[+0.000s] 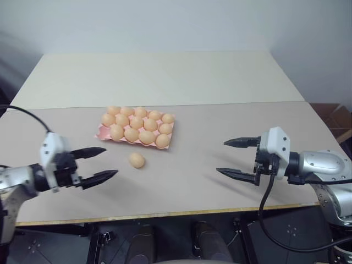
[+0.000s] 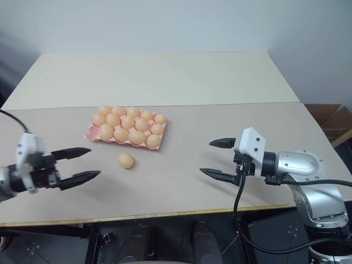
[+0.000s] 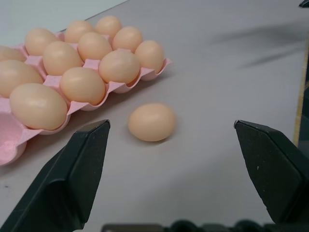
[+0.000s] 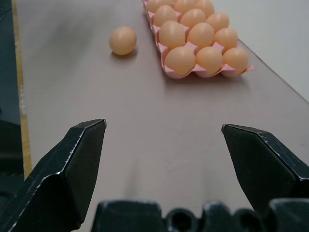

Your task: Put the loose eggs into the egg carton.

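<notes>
The left gripper hangs over the table near its front edge, fingers spread wide and holding nothing. It points toward one loose egg, which lies on the table just ahead of it. The right gripper hangs well apart on the other side, also wide and holding nothing, pointing inward across bare table. Just behind the egg sits the pink carton, nearly full of eggs; the left wrist view shows one bare cup at a corner.
</notes>
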